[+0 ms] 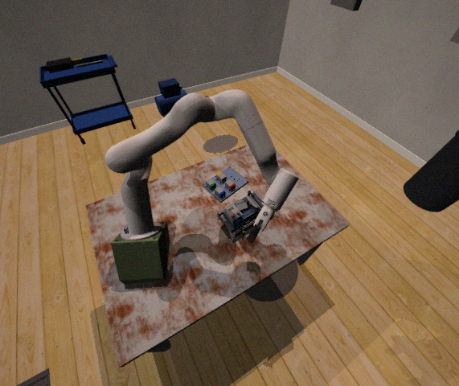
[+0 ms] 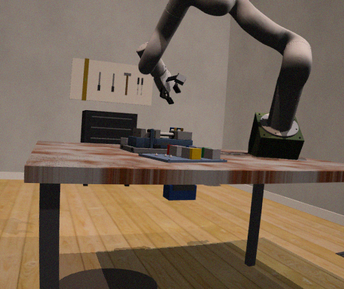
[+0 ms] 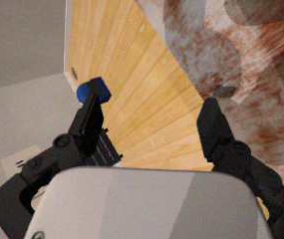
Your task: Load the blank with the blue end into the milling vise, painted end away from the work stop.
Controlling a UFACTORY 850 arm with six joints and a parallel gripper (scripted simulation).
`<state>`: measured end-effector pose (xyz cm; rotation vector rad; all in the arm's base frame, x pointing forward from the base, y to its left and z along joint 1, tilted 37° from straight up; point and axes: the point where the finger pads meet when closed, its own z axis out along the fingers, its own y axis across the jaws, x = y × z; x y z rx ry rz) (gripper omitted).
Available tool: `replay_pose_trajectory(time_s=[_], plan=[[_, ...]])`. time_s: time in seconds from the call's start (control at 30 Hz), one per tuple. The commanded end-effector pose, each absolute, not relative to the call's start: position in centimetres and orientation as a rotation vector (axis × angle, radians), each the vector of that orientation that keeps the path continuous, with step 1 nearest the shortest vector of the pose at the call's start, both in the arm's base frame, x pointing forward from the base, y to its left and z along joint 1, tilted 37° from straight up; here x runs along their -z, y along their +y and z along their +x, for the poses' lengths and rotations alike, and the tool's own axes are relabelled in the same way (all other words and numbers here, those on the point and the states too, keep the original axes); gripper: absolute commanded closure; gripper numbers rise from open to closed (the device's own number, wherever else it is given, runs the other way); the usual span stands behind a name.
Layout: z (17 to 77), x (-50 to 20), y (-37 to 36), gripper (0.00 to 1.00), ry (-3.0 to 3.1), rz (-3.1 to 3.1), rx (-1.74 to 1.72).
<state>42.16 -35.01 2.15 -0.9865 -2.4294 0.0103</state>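
Observation:
The blank with the blue end lies on the infeed plate; in the exterior view it is mostly hidden behind other blanks. The milling vise stands beside the plate on its raised base. No blank can be made out between its jaws, though the view into them is partly blocked. My gripper is open and empty, high above the table on the vise's side away from the infeed plate. It is tilted, and its wrist view shows floor, wall and table edge, no blank.
Blanks with green, yellow and red ends lie on the infeed plate. Small pegs stand at its other side. Hoses rise from one end of the vise. The green robot base stands at the table's other end.

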Motion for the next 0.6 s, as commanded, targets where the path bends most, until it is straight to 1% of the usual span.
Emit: replay_pose_trajectory(time_s=[0.0,0.23,0.47,0.57], plan=[[42.3,-2.9,-34.4,0.0,-2.433,-1.043,0.049],[42.5,-4.6,-32.4,0.0,-2.429,-1.182,0.211],[42.5,-4.6,-32.4,0.0,-2.429,-1.182,0.211],[42.6,-5.2,-31.7,0.0,-2.422,-1.234,0.268]])
